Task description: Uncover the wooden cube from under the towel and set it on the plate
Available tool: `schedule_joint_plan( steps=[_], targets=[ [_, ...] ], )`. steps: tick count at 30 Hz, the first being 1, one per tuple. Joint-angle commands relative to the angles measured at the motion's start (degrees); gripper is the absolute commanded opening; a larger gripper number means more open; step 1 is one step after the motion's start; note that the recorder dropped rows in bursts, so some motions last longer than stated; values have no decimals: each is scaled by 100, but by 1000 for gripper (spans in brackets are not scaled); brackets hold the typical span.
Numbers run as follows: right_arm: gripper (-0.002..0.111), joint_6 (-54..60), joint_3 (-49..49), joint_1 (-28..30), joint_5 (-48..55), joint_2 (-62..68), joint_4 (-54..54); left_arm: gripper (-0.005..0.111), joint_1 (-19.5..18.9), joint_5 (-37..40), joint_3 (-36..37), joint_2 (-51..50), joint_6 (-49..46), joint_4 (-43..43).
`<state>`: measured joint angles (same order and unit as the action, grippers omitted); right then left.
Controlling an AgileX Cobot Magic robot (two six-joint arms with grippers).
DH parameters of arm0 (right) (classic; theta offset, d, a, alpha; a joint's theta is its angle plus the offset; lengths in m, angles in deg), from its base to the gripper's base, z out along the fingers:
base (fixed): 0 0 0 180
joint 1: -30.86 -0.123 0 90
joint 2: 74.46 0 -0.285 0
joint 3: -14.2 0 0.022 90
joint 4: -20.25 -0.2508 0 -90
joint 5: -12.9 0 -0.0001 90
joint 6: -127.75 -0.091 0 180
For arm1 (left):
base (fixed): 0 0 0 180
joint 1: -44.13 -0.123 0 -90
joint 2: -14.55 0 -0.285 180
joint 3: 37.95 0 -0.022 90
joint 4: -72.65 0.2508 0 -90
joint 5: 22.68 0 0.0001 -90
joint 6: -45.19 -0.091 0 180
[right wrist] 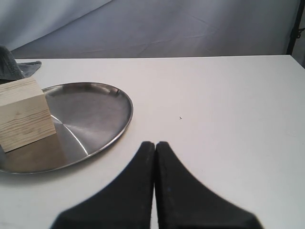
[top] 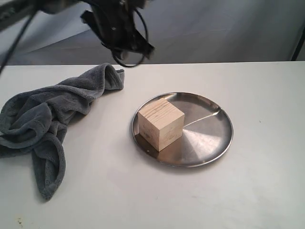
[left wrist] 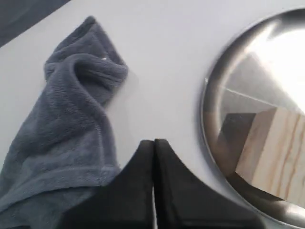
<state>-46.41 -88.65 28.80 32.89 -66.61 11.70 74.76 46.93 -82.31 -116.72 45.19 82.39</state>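
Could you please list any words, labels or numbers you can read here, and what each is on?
None to read: the wooden cube shows only grain lines, and the plate, the towel, the table, the left gripper and the right gripper bear no writing.

Far left: the left arm's black, angular wrist housing (top: 118, 26), blurred, ringed by a looped black cable (top: 145, 29), with a thin dark cable (top: 18, 42) trailing beside it. Left gripper (left wrist: 153, 141): two matte black wedge-shaped fingers (left wrist: 128, 191), smooth-faced, tapering to narrow tips. Right gripper (right wrist: 155, 143): identical matte black tapering fingers (right wrist: 186, 200).
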Motion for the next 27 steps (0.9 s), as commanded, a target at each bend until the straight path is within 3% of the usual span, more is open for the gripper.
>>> schedule_joint_plan(
  steps=[1, 3, 6, 10, 13, 14, 18, 22, 27],
  targets=[
    [0, -18, 6, -26, 8, -6, -3, 0, -1115, 35, 30, 579, 246, -744],
    [0, -18, 6, -26, 8, -6, -3, 0, -1595, 35, 264, 937, 298, -744],
    [0, -18, 6, -26, 8, -6, -3, 0, -2422, 35, 1334, 1611, 288, -458],
    [0, -18, 6, -26, 8, -6, -3, 0, -3114, 35, 2576, 2351, 371, 104],
    [0, -18, 6, -26, 8, -6, -3, 0, -3571, -12, 3601, 3077, 510, -181],
    [0, -18, 6, -26, 8, -6, -3, 0, -3698, -446, 4173, 3478, 510, -280],
    [0, -18, 6, -26, 8, -6, -3, 0, -3711, -1407, 5156, 4355, 510, -459],
    [0, -18, 6, -26, 8, -6, -3, 0, -3494, -2301, 6071, 5275, -137, -771],
    [0, -18, 6, -26, 8, -6, -3, 0, -3177, -2658, 6725, 6421, -165, -746]
  ],
)
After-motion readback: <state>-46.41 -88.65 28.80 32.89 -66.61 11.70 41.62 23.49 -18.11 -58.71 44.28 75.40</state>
